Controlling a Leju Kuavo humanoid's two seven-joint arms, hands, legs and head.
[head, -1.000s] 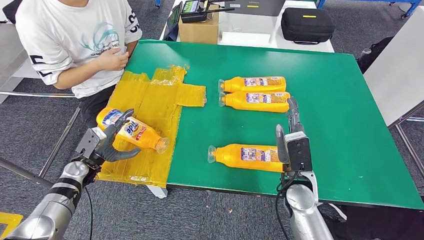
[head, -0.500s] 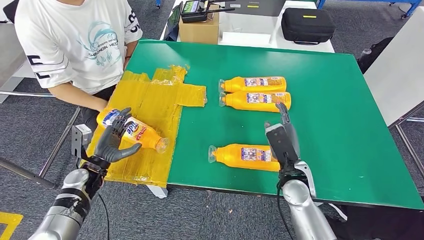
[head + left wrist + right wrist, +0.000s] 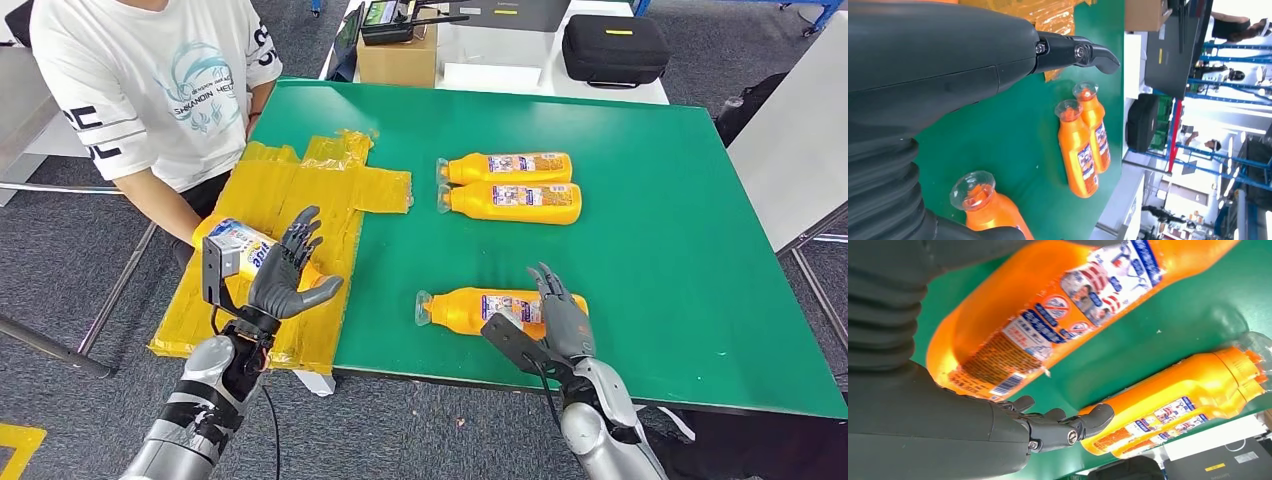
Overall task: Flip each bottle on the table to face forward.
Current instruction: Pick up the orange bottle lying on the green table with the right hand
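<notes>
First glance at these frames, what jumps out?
Four orange bottles: a pair of bottles lying side by side mid-table, one near-edge bottle under the right hand, and one bottle on the yellow sheet behind the raised, spread left hand. The crinkled yellow sheet covers the left end of the green table, where a seated person reaches in.

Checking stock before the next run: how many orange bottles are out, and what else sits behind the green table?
Orange bottles: 4
Cardboard box: 1
Black case: 1
Total: 6
</notes>
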